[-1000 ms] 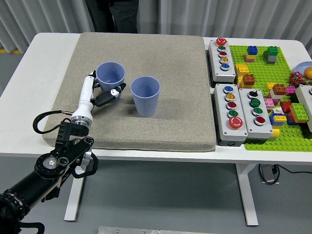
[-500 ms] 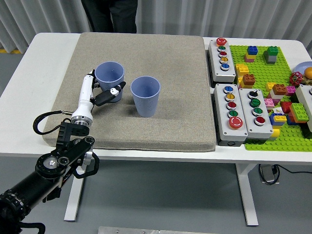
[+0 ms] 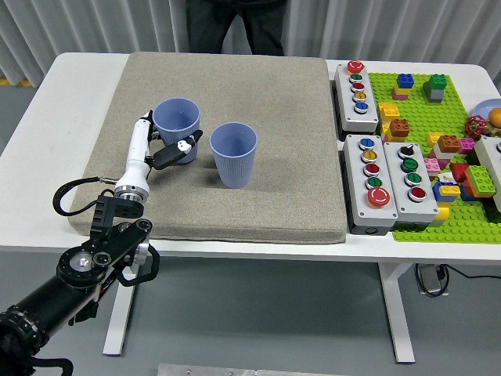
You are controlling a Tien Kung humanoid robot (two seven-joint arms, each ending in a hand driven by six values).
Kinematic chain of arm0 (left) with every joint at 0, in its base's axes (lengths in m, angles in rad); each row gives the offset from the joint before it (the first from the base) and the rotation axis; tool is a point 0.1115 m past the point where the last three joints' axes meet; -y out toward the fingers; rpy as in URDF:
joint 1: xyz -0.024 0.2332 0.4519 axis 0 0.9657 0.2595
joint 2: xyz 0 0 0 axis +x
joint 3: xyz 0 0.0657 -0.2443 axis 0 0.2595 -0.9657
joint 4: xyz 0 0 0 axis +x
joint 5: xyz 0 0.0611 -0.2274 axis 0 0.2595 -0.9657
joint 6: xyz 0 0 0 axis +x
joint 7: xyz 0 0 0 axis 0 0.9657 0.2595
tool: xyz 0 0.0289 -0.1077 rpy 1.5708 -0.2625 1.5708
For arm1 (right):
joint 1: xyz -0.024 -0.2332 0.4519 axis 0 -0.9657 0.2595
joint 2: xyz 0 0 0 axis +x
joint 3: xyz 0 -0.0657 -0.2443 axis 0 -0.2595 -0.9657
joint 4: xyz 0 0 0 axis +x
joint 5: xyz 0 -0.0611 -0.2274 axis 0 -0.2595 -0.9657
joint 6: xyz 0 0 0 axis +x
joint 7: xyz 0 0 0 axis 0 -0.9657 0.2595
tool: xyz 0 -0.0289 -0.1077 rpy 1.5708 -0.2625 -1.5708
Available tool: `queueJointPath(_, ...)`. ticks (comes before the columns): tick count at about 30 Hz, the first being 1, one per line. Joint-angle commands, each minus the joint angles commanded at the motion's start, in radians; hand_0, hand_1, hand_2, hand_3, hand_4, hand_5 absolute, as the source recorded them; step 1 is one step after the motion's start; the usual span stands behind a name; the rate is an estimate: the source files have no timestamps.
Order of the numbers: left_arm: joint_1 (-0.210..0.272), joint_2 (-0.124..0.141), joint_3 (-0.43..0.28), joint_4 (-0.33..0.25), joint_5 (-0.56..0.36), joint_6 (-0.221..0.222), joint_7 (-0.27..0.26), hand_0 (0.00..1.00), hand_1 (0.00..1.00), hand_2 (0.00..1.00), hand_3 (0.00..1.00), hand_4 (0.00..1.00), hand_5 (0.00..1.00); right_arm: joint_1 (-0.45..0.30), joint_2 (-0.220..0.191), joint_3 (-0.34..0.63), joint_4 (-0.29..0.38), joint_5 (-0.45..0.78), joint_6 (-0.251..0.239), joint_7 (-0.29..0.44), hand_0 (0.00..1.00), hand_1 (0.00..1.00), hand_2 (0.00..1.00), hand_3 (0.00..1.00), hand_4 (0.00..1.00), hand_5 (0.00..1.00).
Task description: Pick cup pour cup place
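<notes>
My left hand [image 3: 160,147] grips the left blue cup [image 3: 177,125] in the upper left of the grey mat [image 3: 266,188] — the second blue cup [image 3: 233,153] stands upright just right of it.

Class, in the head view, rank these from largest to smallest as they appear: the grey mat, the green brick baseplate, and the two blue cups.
1. Grey mat
2. Green brick baseplate, partly cut off at the right edge
3. The two blue cups: they look alike, so no ranking; the left hand partly covers the farther one.
</notes>
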Motion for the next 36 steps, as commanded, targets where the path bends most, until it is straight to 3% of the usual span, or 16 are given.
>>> queueJointPath(15, 0.014, 0.084, -0.06, -0.172, 0.331, 0.005, 0.089, 0.393, 0.499, 0.616, 0.542, 0.75, 0.146, -0.012, -0.004, 0.003, 0.001, 0.0, -0.003, 0.006, 0.668, 0.609, 0.555, 0.543, 0.002, 0.159)
queueJointPath(21, 0.01, 0.101, -0.055, -0.202, 0.487, -0.002, 0.131, 0.386, 0.49, 0.602, 0.541, 0.751, 0.147, -0.017, -0.004, 0.0, 0.001, 0.002, -0.005, 0.005, 0.668, 0.609, 0.555, 0.543, 0.002, 0.159)
queueJointPath(26, 0.005, 0.114, -0.043, -0.219, 0.558, 0.001, 0.142, 0.377, 0.482, 0.575, 0.54, 0.749, 0.148, -0.02, -0.005, -0.003, 0.001, 0.005, -0.006, 0.006, 0.669, 0.609, 0.555, 0.544, 0.002, 0.159)
queueJointPath(36, -0.037, 0.168, -0.011, -0.252, 0.774, -0.016, 0.196, 0.388, 0.484, 0.564, 0.54, 0.75, 0.145, -0.017, -0.007, -0.014, 0.0, 0.026, -0.012, 0.01, 0.669, 0.609, 0.555, 0.543, 0.002, 0.157)
